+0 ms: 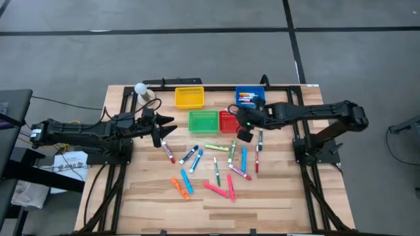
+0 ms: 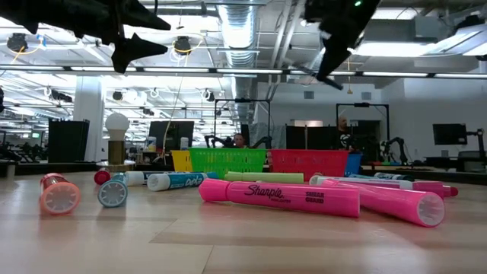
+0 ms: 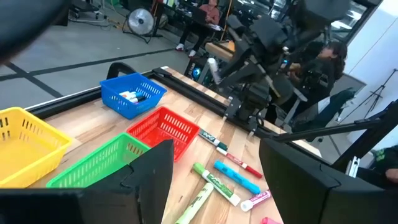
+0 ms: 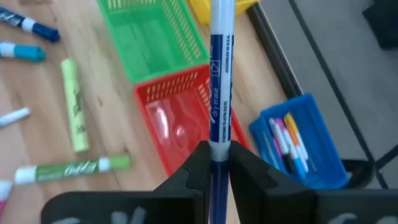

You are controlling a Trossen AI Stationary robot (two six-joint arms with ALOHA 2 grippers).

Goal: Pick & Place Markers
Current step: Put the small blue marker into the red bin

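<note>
Transport step: right gripper (image 4: 217, 163) clamps a blue-and-white dry-erase marker (image 4: 219, 74) above the red mesh basket (image 4: 180, 118); next, onward to the blue mesh basket (image 4: 311, 112). Left gripper (image 1: 159, 122) waits open.

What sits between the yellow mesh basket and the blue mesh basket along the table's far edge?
Nothing: in the high view the wooden table is bare between the yellow mesh basket and the blue mesh basket; the green and red baskets sit nearer.
</note>
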